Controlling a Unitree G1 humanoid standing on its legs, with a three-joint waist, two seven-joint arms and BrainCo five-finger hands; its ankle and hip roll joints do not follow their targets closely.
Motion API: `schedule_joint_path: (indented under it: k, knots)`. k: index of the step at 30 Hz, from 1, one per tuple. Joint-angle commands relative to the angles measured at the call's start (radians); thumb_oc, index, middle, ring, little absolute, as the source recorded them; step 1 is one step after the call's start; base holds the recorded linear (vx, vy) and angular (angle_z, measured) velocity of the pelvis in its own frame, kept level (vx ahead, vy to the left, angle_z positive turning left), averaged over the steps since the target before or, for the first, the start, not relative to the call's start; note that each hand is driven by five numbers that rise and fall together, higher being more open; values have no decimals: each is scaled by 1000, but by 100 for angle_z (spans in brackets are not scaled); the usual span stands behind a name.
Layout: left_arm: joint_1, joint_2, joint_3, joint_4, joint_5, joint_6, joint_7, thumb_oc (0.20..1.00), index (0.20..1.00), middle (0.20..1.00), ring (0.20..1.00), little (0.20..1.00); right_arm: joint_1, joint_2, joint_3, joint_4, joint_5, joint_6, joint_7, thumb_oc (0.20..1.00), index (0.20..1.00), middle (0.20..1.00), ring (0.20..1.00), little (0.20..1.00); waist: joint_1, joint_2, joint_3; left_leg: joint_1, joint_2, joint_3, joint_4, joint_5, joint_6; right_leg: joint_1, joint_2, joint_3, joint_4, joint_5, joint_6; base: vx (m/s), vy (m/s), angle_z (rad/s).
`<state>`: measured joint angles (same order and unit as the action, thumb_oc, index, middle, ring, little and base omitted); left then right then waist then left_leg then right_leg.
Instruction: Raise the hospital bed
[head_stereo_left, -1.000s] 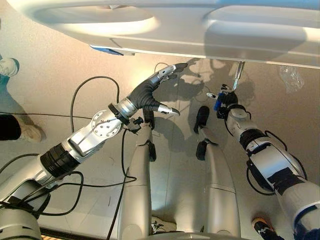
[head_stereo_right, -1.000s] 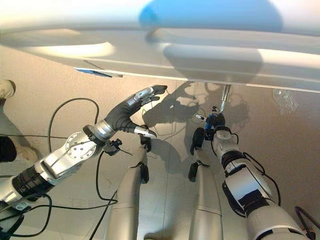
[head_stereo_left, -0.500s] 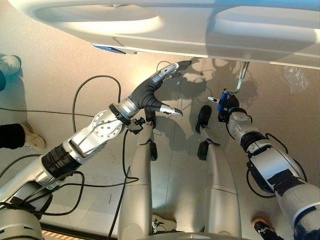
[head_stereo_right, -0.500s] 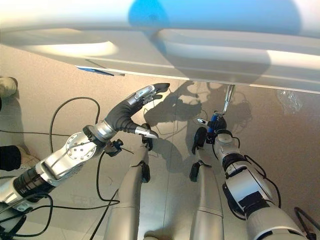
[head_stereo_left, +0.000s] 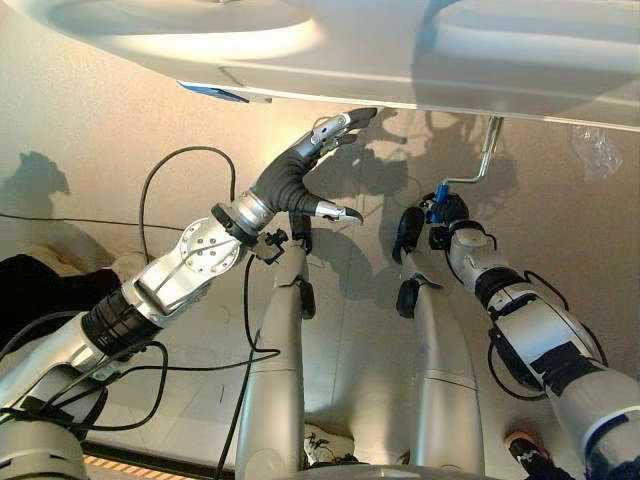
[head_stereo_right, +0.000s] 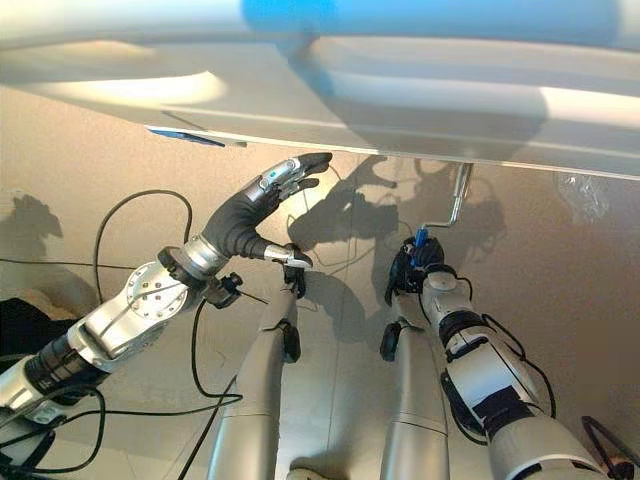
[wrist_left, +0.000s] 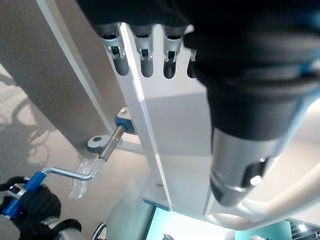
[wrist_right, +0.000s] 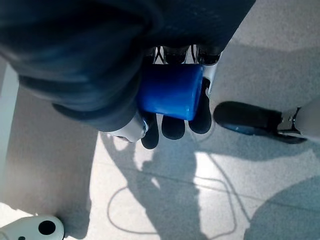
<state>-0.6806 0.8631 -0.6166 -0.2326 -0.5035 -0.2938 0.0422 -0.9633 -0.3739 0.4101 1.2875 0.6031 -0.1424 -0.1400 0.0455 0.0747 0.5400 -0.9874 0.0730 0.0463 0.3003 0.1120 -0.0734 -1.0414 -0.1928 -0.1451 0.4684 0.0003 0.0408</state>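
Beige floor beneath the white hospital bed (head_stereo_left: 420, 60), whose upper part is cut off. We log the right hand (head_stereo_left: 445, 215) curled tight round the crank's blue handle (wrist_right: 170, 92); the crank (wrist_left: 75, 167) runs up under the bed's edge. Left hand (head_stereo_left: 300, 180), fingers (wrist_left: 145, 60) straight, hovers just short of the bed

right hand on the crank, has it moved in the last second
Yes. The right hand, shut on the blue crank grip, has swung toward the robot's left relative to the shaft's entry under the bed.
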Motion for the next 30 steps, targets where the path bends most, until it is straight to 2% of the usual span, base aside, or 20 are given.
schedule_joint_path:
  k: [1,2,5,6,7,8,10,11,12,13,14,15,17,18,19,20,22,23,27,30]
  knots:
    - [35,-37,35,-131,16,-39,0,1000,1000,1000,1000,1000,51,-4,39,-46,-33,-5,17,200,200,200,200,200,-11,81,-20,-12,-31,-3,20,-46,12,11,-7,9,-63,51,96,0,0,0]
    - [39,-45,26,-123,19,-39,-1,1000,1000,1000,1000,1000,61,0,54,-58,-50,-5,22,200,200,200,200,200,-7,82,-20,18,-33,-9,25,-77,6,37,-7,13,-52,21,106,0,0,0]
    - [36,-50,24,-121,20,-41,0,1000,1000,1000,1000,1000,61,0,60,-62,-59,-5,22,200,200,200,200,200,-6,83,-20,18,-33,-10,26,-77,7,38,-8,13,-52,21,106,0,5,0]
    - [30,-48,29,-121,18,-41,1,1000,1000,1000,1000,1000,43,3,80,-75,-90,-3,24,200,200,200,200,200,-5,85,-20,-9,-33,-5,21,-46,14,14,-8,8,-62,51,95,-54,8,0]
    - [31,-47,30,-122,17,-42,2,1000,1000,1000,1000,1000,35,8,88,-79,-100,-3,22,200,200,200,200,200,-5,84,-20,-10,-33,-4,22,-45,14,14,-8,8,-62,51,95,0,0,0]
    - [42,-47,26,-122,17,-43,5,1000,1000,1000,1000,1000,33,17,118,-89,-147,0,26,200,200,200,200,200,-2,81,-20,15,-33,-10,28,-76,7,38,-6,15,-54,23,104,54,5,-1]
    - [43,-46,27,-123,17,-43,5,1000,1000,1000,1000,1000,33,18,118,-89,-148,0,26,200,200,200,200,200,-3,81,-20,15,-33,-10,28,-76,7,38,-6,15,-54,23,104,27,1,0]
    - [49,-43,31,-124,23,-43,9,1000,1000,1000,1000,1000,20,32,173,-128,-225,0,28,200,200,200,200,200,-3,77,-20,13,-33,-11,25,-74,7,37,-5,15,-59,25,104,-66,-2,-2]
    - [48,-36,40,-126,24,-45,9,1000,1000,1000,1000,1000,9,40,206,-160,-269,-2,33,200,200,200,200,200,-5,74,-20,-15,-32,-6,20,-42,13,14,-5,9,-71,56,96,0,0,0]
    - [59,-40,37,-126,26,-45,9,1000,1000,1000,1000,1000,20,44,220,-173,-287,-3,36,200,200,200,200,200,-4,73,-20,13,-31,-12,25,-73,7,38,-5,15,-60,27,105,0,0,0]
    - [60,-40,38,-127,26,-45,9,1000,1000,1000,1000,1000,21,44,220,-174,-288,-2,35,200,200,200,200,200,-5,73,-20,14,-31,-12,25,-73,7,39,-5,15,-60,26,105,0,0,0]
    - [52,-38,44,-128,27,-45,9,1000,1000,1000,1000,1000,10,42,220,-176,-288,-2,35,200,200,200,200,200,-6,73,-20,-14,-31,-7,19,-41,13,15,-6,9,-71,57,96,-53,5,-1]
    - [72,-36,59,-132,38,-50,10,1000,1000,1000,1000,1000,24,47,280,-322,-362,-17,51,200,200,200,200,200,-7,69,-20,-16,-29,-5,16,-36,13,12,-7,13,-76,63,98,-26,7,-1]
    - [72,-36,59,-132,38,-50,10,1000,1000,1000,1000,1000,24,47,280,-322,-362,-17,51,200,200,200,200,200,-7,69,-20,-16,-30,-5,15,-36,13,12,-7,13,-76,63,98,6,9,-4]
    - [95,-37,74,-135,47,-52,8,1000,1000,1000,1000,1000,40,35,304,-442,-383,-28,68,200,200,200,200,200,-10,64,-20,-13,-28,-4,11,-34,12,14,-7,14,-78,64,99,4,1,-5]
    - [95,-37,74,-135,47,-52,8,1000,1000,1000,1000,1000,40,34,304,-442,-383,-28,68,200,200,200,200,200,-11,64,-20,-13,-28,-4,11,-34,12,14,-7,14,-78,64,99,11,6,-7]
    - [118,-33,93,-137,54,-61,5,1000,1000,1000,1000,1000,83,0,299,-611,-368,-61,78,200,200,200,200,200,-16,59,-20,-7,-28,-2,5,-33,12,14,-7,19,-79,64,99,12,14,-5]
    - [118,-33,93,-137,54,-61,5,1000,1000,1000,1000,1000,83,0,299,-612,-368,-61,78,200,200,200,200,200,-16,59,-20,-7,-28,-2,5,-33,12,14,-7,19,-79,64,99,0,0,0]
    - [146,-8,117,-134,86,-75,12,1000,1000,1000,1000,1000,186,-121,257,-949,-318,-130,112,200,200,200,200,200,-31,51,-20,-7,-25,-1,5,-32,9,13,-8,20,-76,64,103,0,0,0]
    - [161,-6,128,-129,110,-78,23,1000,1000,1000,1000,1000,254,-164,205,-1063,-287,-153,105,200,200,200,200,200,-39,47,-20,-4,-24,0,4,-31,8,14,-7,21,-75,61,104,0,0,0]
